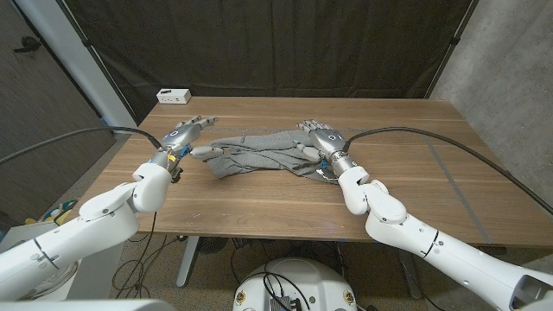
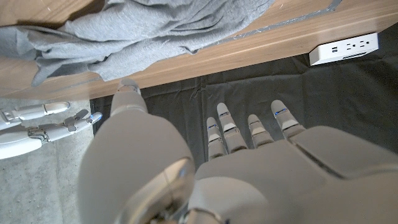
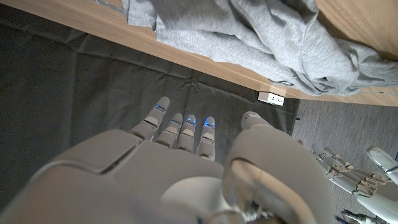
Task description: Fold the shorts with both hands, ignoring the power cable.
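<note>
Grey shorts (image 1: 259, 152) lie crumpled near the middle of the wooden table (image 1: 259, 203), between the two arms. Reaching in from the near left corner, the left robot hand (image 1: 183, 136) has its fingers extended and apart, its thumb above the left edge of the cloth, holding nothing. At the shorts' right edge, the right robot hand (image 1: 320, 138) has fingers spread, gripping nothing. A white power strip (image 1: 174, 95) sits at the far left corner.
</note>
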### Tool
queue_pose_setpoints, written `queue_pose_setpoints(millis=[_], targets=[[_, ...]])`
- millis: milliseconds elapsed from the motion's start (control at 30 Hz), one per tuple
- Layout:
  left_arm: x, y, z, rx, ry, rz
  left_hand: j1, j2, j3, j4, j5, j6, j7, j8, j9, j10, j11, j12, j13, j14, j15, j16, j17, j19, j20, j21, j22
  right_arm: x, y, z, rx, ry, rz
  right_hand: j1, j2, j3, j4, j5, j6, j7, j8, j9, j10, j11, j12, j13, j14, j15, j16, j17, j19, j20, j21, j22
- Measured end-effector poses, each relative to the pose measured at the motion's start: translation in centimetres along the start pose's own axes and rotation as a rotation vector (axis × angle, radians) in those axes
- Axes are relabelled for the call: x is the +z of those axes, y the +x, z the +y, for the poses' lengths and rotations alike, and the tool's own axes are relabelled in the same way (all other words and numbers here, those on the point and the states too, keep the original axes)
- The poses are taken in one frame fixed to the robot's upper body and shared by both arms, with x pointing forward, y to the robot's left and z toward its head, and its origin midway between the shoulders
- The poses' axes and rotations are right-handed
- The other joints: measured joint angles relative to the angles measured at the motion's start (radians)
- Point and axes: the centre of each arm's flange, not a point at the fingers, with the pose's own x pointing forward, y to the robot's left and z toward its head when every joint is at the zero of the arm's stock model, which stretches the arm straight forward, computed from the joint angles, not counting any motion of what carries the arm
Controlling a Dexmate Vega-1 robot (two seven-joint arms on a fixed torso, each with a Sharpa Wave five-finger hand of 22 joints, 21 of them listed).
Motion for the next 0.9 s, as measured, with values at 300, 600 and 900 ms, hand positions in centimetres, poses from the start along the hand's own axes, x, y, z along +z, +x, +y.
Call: queue_pose_setpoints(millis=[300, 600, 900], targets=[[0.1, 0.1, -0.6, -0.02, 0.045, 0.021, 0.032, -0.005, -0.016, -0.016, 0.036, 0.057, 0.016, 0.0, 0.0, 0.056, -0.004, 0.0, 0.0, 0.022, -0.011, 0.0, 0.0, 0.027, -0.002, -0.008, 0.0, 0.0, -0.3, 0.7, 0.031, 0.0, 0.005, -0.004, 0.004, 0.004, 0.004, 0.0, 0.0, 0.0, 0.0, 0.0, 0.0, 0.0, 0.004, 0.0, 0.0, 0.0, 0.004, -0.008, 0.0, 0.0, -0.004, 0.0], [0.5, 0.4, -1.3, -0.048, 0.067, 0.026, 0.043, -0.001, -0.035, -0.021, 0.059, 0.109, 0.008, 0.003, 0.0, 0.091, -0.009, -0.007, 0.0, 0.045, -0.024, 0.0, 0.0, 0.037, -0.002, -0.015, 0.0, -0.1, -0.6, 1.6, 0.087, 0.011, 0.013, -0.017, -0.001, 0.004, 0.004, 0.0, -0.005, -0.006, 0.0, 0.0, 0.004, 0.004, 0.004, 0.0, 0.004, -0.004, 0.004, -0.018, 0.0, 0.0, -0.008, 0.0], [0.6, 0.5, -1.9, -0.074, 0.092, 0.032, 0.062, -0.004, -0.062, -0.025, 0.081, 0.191, 0.031, 0.013, 0.001, 0.138, -0.009, -0.007, 0.0, 0.08, -0.038, 0.0, 0.0, 0.061, -0.008, -0.023, 0.0, -0.1, -0.8, 2.4, 0.116, 0.023, 0.02, -0.026, 0.0, 0.008, 0.008, 0.0, -0.005, -0.006, 0.0, 0.0, 0.005, 0.006, 0.004, 0.0, 0.004, -0.004, 0.011, -0.022, -0.005, -0.005, -0.015, 0.0]])
